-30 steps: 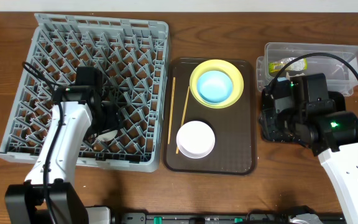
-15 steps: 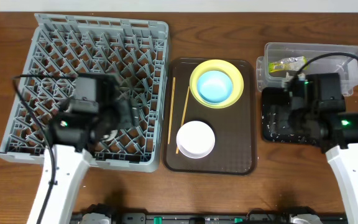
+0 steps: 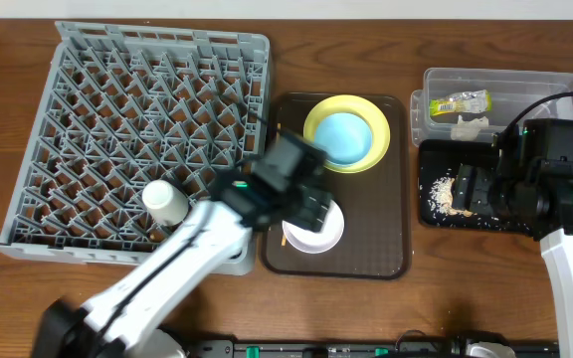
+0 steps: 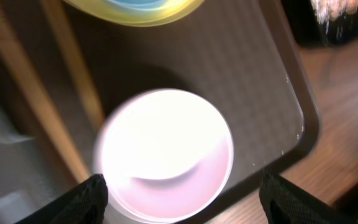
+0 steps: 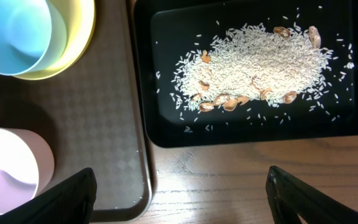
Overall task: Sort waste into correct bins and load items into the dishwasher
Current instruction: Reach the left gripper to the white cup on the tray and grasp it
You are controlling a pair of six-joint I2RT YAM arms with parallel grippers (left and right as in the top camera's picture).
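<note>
Only overhead shows the white cup [image 3: 165, 200] racked. The left claw [image 4: 185, 199] hangs above the white bowl [image 4: 166, 149], the right claw [image 5: 194, 196] near the black tray [image 5: 160, 134] edge; both gape apart.

The left arm [image 3: 217, 224] covers the far-left rim of the white bowl [image 3: 322, 235], which looks motion-blurred in the left wrist view.

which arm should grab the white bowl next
Left. The left gripper hangs open directly over the white bowl; the right gripper is over the black tray, farther off.
</note>
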